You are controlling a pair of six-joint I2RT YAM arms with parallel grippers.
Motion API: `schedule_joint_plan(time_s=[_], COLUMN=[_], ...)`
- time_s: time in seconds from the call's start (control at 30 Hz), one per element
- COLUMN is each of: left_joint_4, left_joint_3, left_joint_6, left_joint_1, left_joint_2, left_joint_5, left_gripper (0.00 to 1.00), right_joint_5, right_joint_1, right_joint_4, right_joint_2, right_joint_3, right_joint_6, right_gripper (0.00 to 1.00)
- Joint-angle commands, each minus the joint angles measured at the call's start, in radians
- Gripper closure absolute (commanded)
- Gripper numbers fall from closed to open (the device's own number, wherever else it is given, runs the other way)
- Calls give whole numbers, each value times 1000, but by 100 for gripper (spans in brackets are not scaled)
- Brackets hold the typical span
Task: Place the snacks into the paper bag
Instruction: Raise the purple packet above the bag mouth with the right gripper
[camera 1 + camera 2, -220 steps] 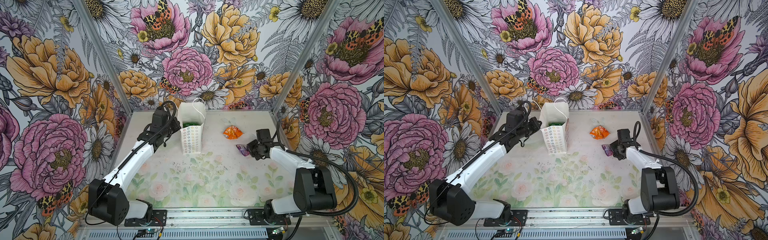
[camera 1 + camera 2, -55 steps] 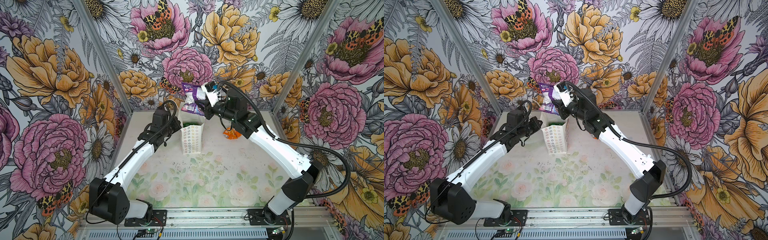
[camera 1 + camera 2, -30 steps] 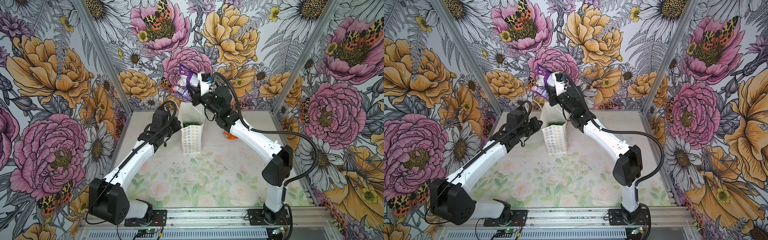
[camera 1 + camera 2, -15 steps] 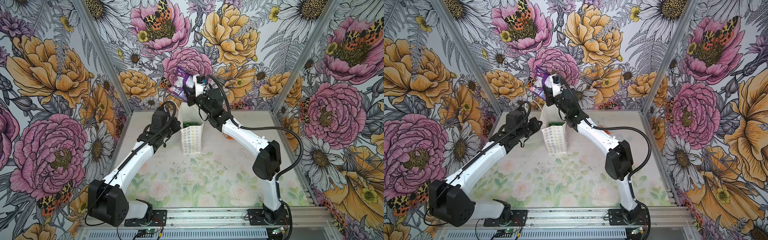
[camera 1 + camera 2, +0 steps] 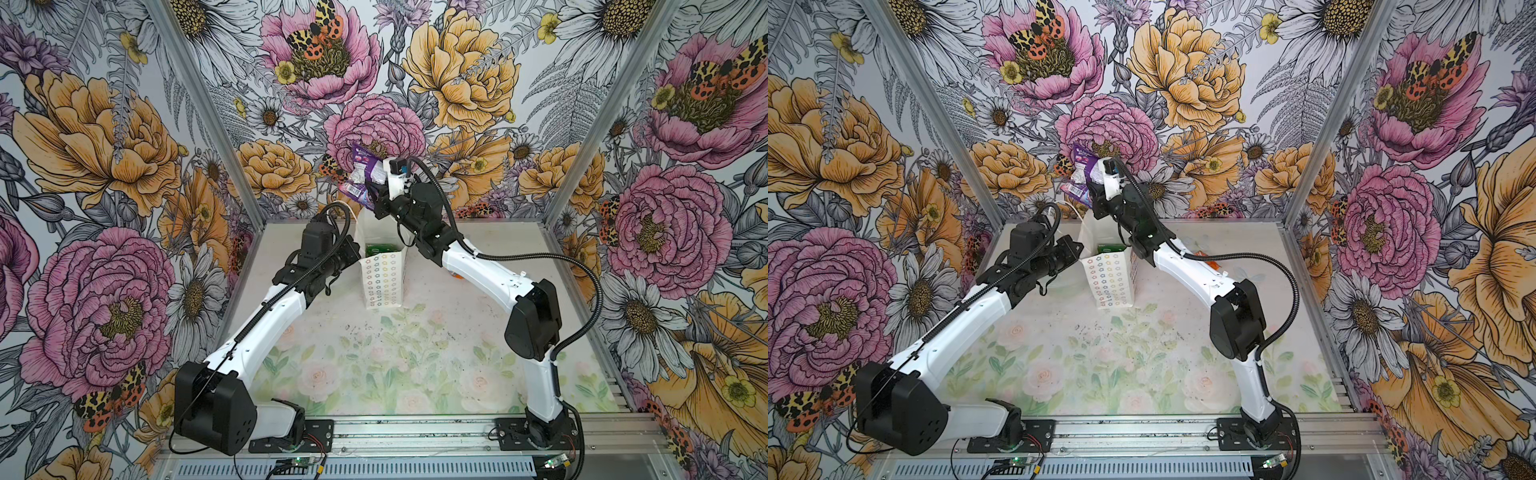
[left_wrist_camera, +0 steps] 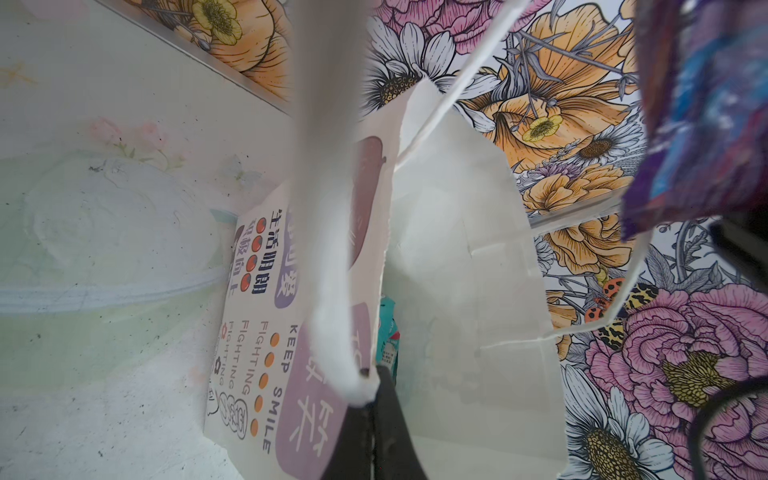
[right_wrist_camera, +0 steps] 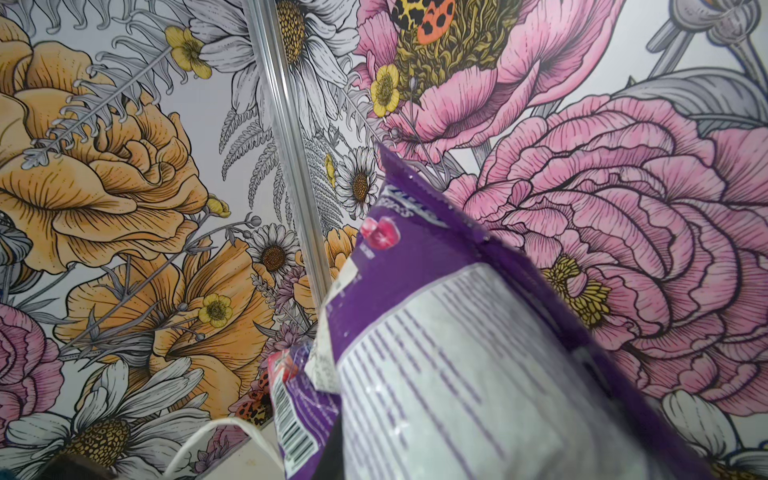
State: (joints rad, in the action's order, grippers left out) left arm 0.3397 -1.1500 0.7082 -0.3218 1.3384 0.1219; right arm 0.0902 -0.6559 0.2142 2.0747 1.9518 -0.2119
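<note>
Flowered walls (image 5: 124, 137) close round a pale table (image 5: 374, 357). In both top views the bag (image 5: 384, 282) stands upright near the back, its mouth open and a green packet (image 5: 379, 249) lying inside. At its left rim the left gripper (image 5: 356, 254) is pressed together on the paper, steadying it. Over the mouth, high up, the right gripper (image 5: 374, 194) is clamped on the middle of the purple packet (image 5: 363, 172), which juts upward, crumpled. In a top view an orange packet (image 5: 1209, 254) peeps out on the table behind the right arm.

From the left wrist, the dark fingers (image 6: 386, 436) pinch the bag's wall. A thin handle (image 6: 440, 110) crosses the opening and a teal packet (image 6: 388, 328) sits deep inside.

From the right wrist, the purple packet fills the near field against the wall. Only 1 loop of handle shows, and the mouth is out of sight.

I'd say the drop wants care. The packet looks long for that narrow mouth, so it should be tipped end-first and centred between the 2 handles. It should go below the rim before the jaws part. The left grip should hold firm so the bag neither folds nor topples.
</note>
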Motion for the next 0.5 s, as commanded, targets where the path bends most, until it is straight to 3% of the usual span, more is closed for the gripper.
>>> schedule_joint_plan(time_s=[0.0, 0.47], left_joint_4=[-5, -8], left_joint_3=[14, 19], left_joint_6=[7, 11], left_joint_1=[9, 7], left_joint_2=[-17, -21], left_joint_5=[30, 29], left_gripper=[100, 100], right_joint_5=[-21, -44], right_joint_1=[-8, -8], right_joint_4=[33, -66], right_joint_2=[-70, -156], right_joint_3=[-10, -97], right_joint_6=[30, 137], right_gripper=[100, 100])
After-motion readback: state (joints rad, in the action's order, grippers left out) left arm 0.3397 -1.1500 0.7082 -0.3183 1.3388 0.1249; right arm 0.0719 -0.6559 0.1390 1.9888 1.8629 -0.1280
